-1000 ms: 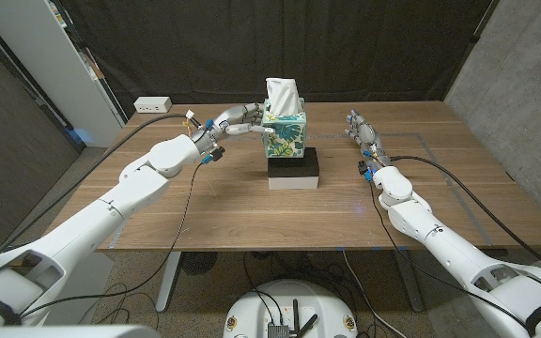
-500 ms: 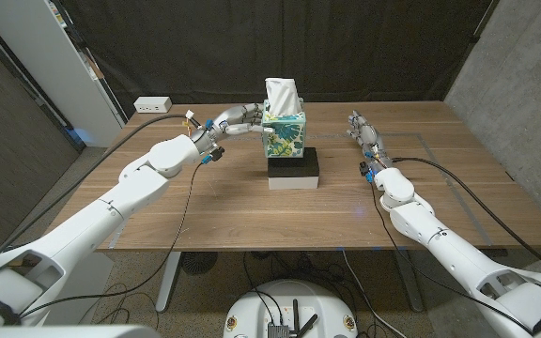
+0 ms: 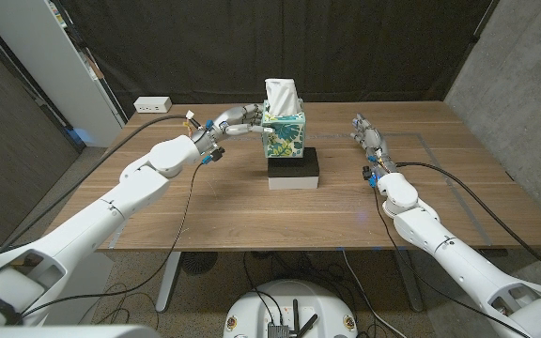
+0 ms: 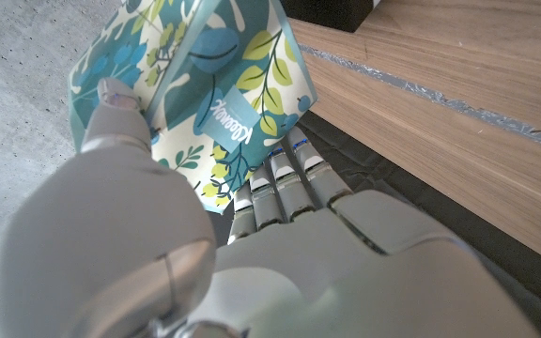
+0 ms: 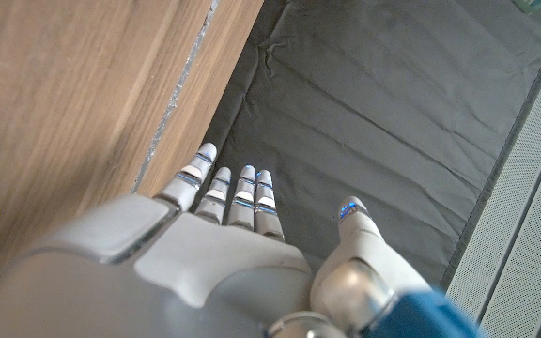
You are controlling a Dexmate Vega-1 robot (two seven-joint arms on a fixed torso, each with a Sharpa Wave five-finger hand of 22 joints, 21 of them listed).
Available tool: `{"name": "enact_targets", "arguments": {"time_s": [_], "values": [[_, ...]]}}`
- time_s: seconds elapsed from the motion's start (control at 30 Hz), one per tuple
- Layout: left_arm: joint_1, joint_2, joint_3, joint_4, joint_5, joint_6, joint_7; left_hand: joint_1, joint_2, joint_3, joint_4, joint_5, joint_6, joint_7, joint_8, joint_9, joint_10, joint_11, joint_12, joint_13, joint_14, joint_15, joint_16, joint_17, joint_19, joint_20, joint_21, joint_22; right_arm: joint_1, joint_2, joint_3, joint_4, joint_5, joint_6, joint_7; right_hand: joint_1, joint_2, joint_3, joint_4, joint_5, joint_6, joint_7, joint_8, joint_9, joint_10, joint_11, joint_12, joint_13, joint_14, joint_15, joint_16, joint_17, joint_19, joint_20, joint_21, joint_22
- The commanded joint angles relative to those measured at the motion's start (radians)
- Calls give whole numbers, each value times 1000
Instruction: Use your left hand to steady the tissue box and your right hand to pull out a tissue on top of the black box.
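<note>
While the tissue box [image 3: 285, 134] is held in the air above the black box [image 3: 294, 169] near the middle of the wooden table [image 3: 205, 207], we see the left hand [image 3: 236, 120] up against its left side, fingers [image 3: 252, 113] wrapped onto the upper edge of the leaf-patterned cardboard. From the left wrist view we get the same grip close up: the thumb [image 4: 120, 122] lies on one face of the tissue box [image 4: 205, 84] and the other fingers [image 4: 285, 178] run along the neighbouring face, so the box sits held between them. A white tissue [image 3: 281, 94] stands up out of the top opening, and nothing is touching it.

Over on the other side, the right hand [image 3: 365, 133] hovers low above the table, well apart from the tissue box, with bare wood between them. Its fingers [image 3: 357, 122] reach out straight toward the far edge of the table. We look along the palm of the right hand [image 5: 224, 253] in its own wrist view and find the fingers [image 5: 228, 192] extended side by side, the thumb [image 5: 350, 221] set apart from them, and nothing in the grasp; past them lie the table's edge and a dark curtain [image 5: 364, 113].

At the far left corner of the table we spot a white power strip [image 3: 152, 104], well apart from both hands. Black cables [image 3: 496, 192] trail from each wrist across the wood toward the near edge.
</note>
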Motion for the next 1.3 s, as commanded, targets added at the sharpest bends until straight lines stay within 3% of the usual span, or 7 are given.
{"name": "enact_targets", "arguments": {"time_s": [0.03,1.3], "values": [[-9,-7,5,15,-1,-13,-7,-8,6,9,6,-1,30,34,10,2,2,-2,-3,2,-5,-25,-4,3,-1,3,-2,3,-52,-17,16,-67,-11,-17,-42,8,2,3,-6,5,-4,-5,1,2,-1,1,-3,2,4,1,-5,3,-1,5,0,3],[-16,-13,9,34,-4,-29,-17,-12,7,13,3,-1,29,36,16,2,4,-5,-13,5,-5,-25,-6,3,-1,1,-2,3,-196,-37,71,-226,-53,-40,-168,15,3,8,-14,7,-1,-2,3,2,3,2,-1,2,7,0,-6,1,3,5,1,3]]}}
